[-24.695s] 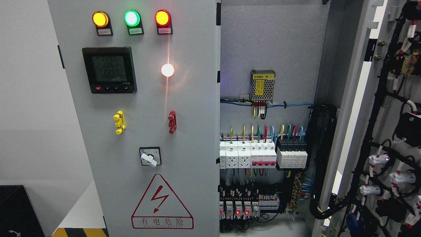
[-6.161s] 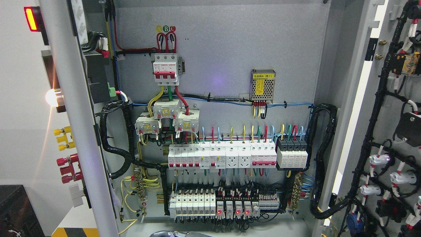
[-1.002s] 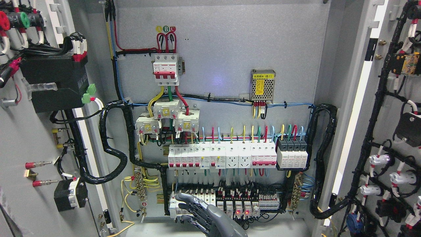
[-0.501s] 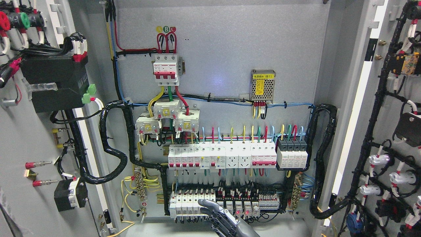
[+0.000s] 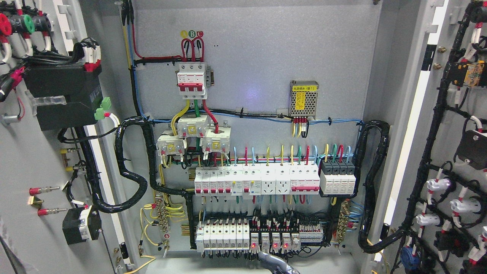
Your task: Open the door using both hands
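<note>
Both grey doors of the electrical cabinet stand swung wide. The left door (image 5: 23,152) shows its inner face with a black meter housing and cable looms. At the right, the right door (image 5: 402,160) is edge-on and carries black wiring and lamp backs. Between them the back panel (image 5: 258,57) is fully exposed. Only a grey sliver of my right hand (image 5: 277,264) shows at the bottom edge, just right of the middle, below the lowest breaker row and touching neither door. My left arm is out of view.
Inside are a red-handled main breaker (image 5: 192,80), a perforated power supply (image 5: 303,98), two rows of white breakers (image 5: 258,182) and thick black cable conduits (image 5: 131,179) at both sides. Red indicator lights glow on the lower terminal row (image 5: 274,239).
The left door swung from shut to fully open over the earlier frames. In the last second my right hand dropped from the lower breaker row to the bottom edge, sliding right.
</note>
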